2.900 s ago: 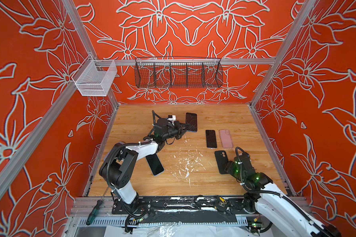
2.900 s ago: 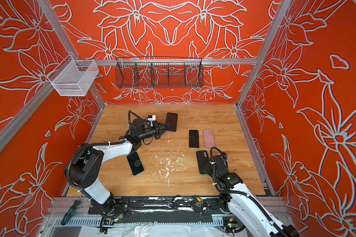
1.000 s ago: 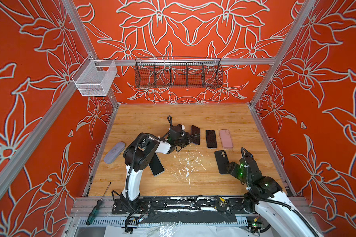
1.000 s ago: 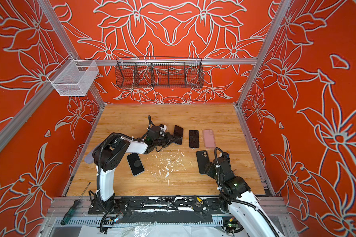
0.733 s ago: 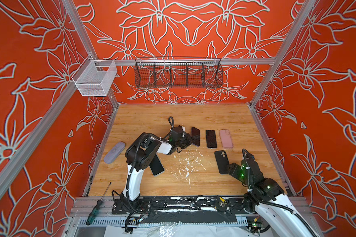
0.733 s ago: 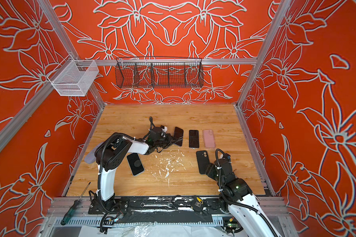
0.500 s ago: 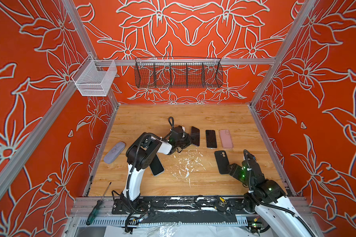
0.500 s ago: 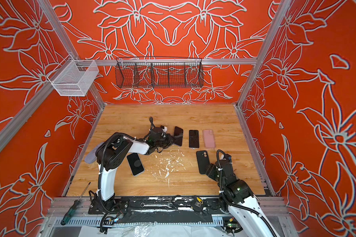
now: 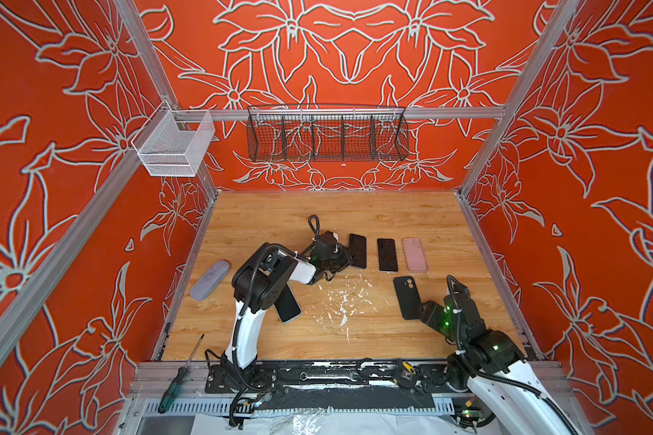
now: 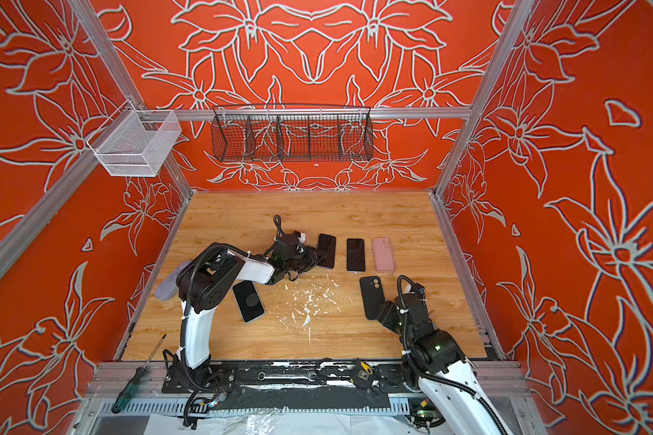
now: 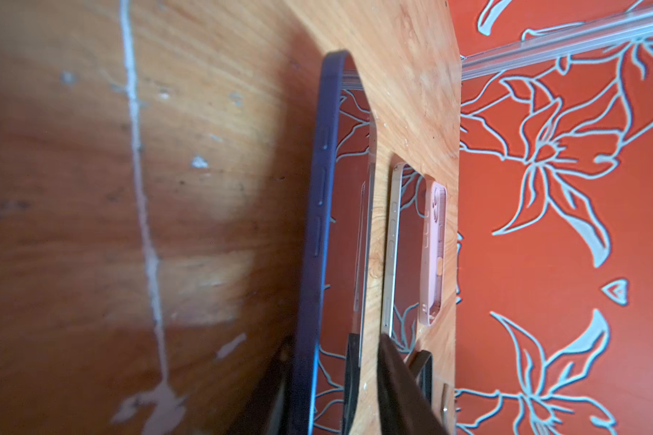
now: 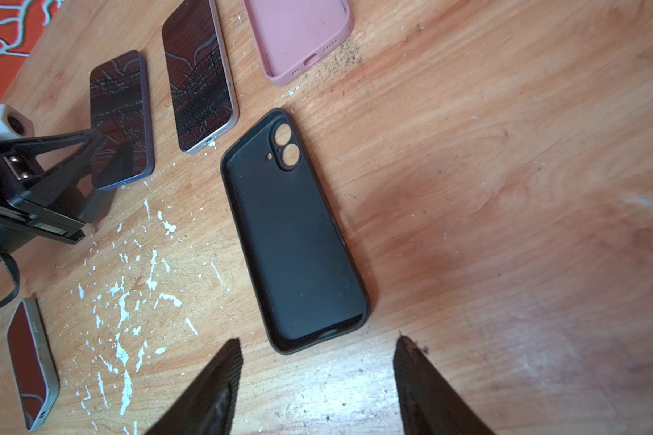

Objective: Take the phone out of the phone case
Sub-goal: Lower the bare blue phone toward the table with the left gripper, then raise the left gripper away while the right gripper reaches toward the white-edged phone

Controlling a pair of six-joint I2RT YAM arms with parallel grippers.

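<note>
Right wrist view looks down on the black case, which lies empty and hollow side up on the tabletop. The right gripper hangs just short of the case's near end, its fingers spread wide and holding nothing.

In both top views the blue phone lies flat and screen up, out of any case, farther back and left of the black case and apart from it. A silver phone and a pink case lie in a row beside it.

The left gripper is at the blue phone's left long side. In the left wrist view its fingers sit astride that side, narrowly parted, with one clear of the screen and not pinching. A third phone lies by the left arm.
</note>
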